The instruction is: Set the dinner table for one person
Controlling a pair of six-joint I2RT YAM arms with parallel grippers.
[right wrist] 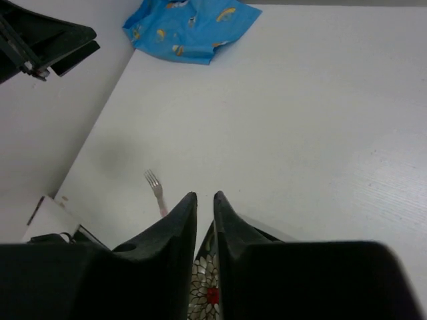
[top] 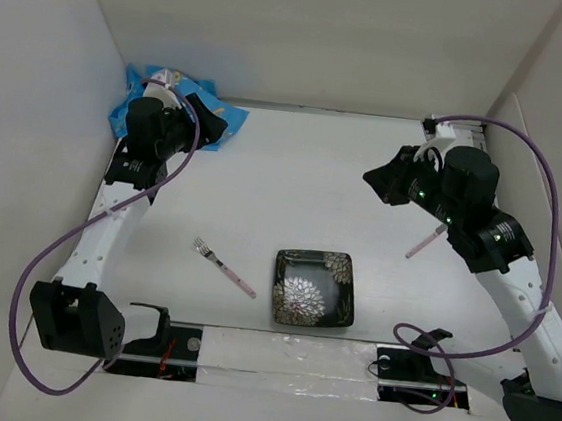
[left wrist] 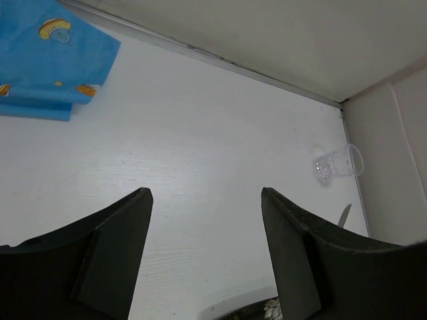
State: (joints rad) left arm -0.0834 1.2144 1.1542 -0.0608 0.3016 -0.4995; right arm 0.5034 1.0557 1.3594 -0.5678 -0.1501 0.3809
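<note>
Nearest, a glossy black flowered square plate point(top: 314, 288) sits on the matte white desk point(top: 294, 182) spreading all around it, a slim pink-handled fork point(top: 225, 268) near on its left. Beyond the plate our right claw point(right wrist: 205, 200) is pinched almost closed on nothing; our left claw point(left wrist: 205, 197) gapes wide, empty. Farthest, left of the plate, lies the soft blue cloth point(top: 177, 104), crumpled; we judge fetching it is the step, needing a pinch on a fold.

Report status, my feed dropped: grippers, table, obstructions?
Left gripper jaws open, right gripper jaws shut, both empty. Table: plate and fork near, cloth far left. Nothing blocking.
</note>
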